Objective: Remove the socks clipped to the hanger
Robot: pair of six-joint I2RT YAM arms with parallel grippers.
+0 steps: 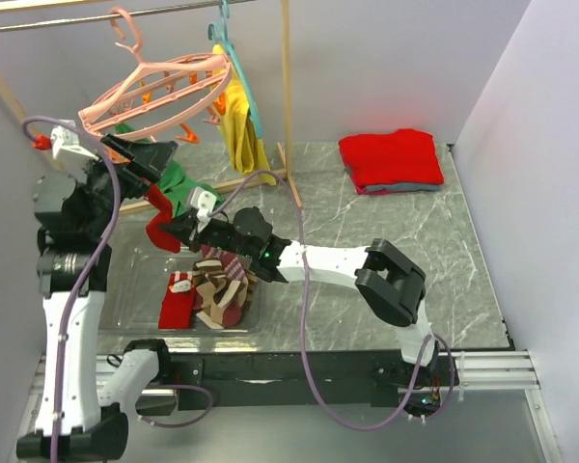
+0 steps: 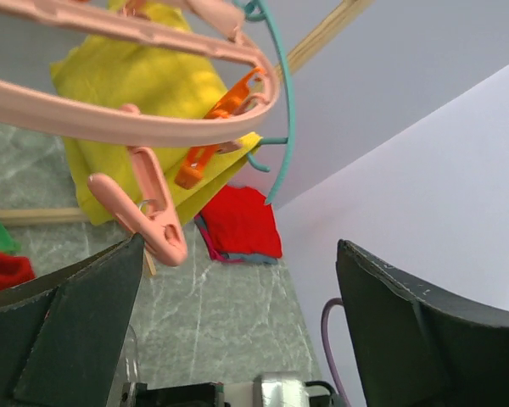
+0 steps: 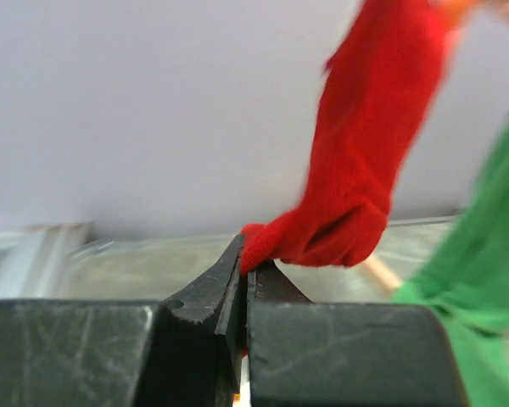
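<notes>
The pink ring hanger (image 1: 164, 92) hangs from the rod at the back left, tilted. In the left wrist view its ring (image 2: 110, 119) shows a bare pink clip (image 2: 148, 216) and an orange clip (image 2: 212, 140). My left gripper (image 1: 140, 154) is open and empty just below the ring; its fingers (image 2: 59, 331) stand wide apart. A red sock (image 1: 160, 204) hangs below the hanger. My right gripper (image 1: 180, 229) is shut on the lower tip of this red sock (image 3: 356, 186). Several striped and red socks (image 1: 217, 289) lie in a clear tray.
The clear tray (image 1: 135, 289) sits at the front left. A yellow garment (image 1: 239, 125) hangs on a teal hanger (image 1: 234, 58). A green cloth (image 1: 183, 178) hangs beside the red sock. Folded red cloth (image 1: 391, 159) lies at the back right. A wooden frame post (image 1: 287, 87) stands in the middle.
</notes>
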